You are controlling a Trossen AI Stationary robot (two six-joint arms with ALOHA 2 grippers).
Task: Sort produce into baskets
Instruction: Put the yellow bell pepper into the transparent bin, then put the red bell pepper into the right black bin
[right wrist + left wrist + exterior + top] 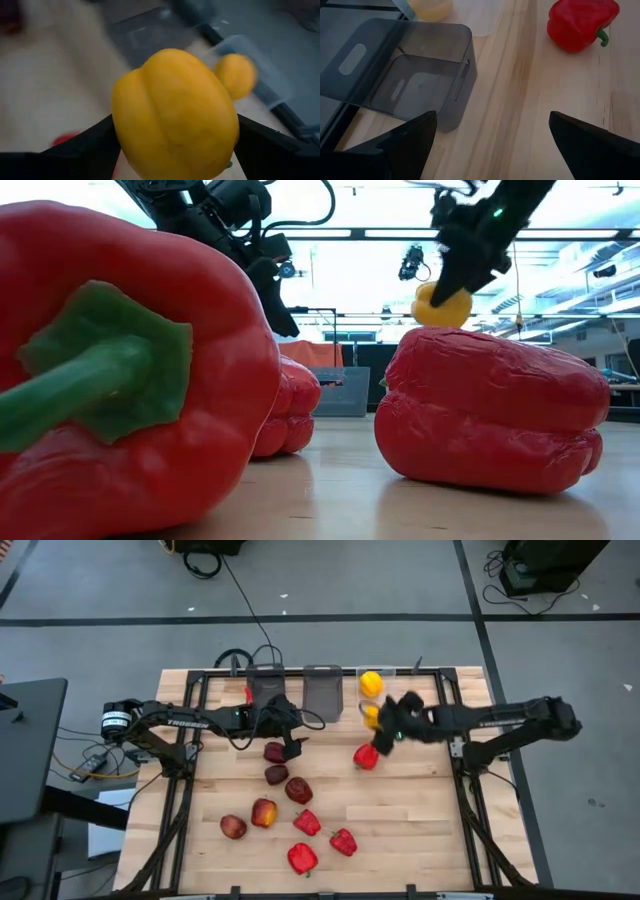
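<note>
My right gripper (380,726) is shut on a yellow bell pepper (175,115), held in the air just near of the clear bin (376,690). A second yellow pepper (371,683) lies in that bin. Two dark-grey bins (265,690) (323,690) stand to its left. My left gripper (292,747) is open and empty above the table, by a dark red apple (274,751). More apples (264,812) and red peppers (307,823) lie on the near half of the table. One red pepper (366,756) lies below my right gripper. My right gripper pinches the yellow pepper by its two opposite sides (125,125) between its two fingers. The fingers come from above, slanting in from the table's right. The pepper (442,305) hangs below the fingers, lifted clear of the table.
A black frame (200,700) runs along the table's sides and far edge, behind the bins. Something red (248,693) shows at the left dark bin's left wall. Two red peppers (490,410) (120,370) lie close to the low camera. Bare wood (420,810) shows at the near right.
</note>
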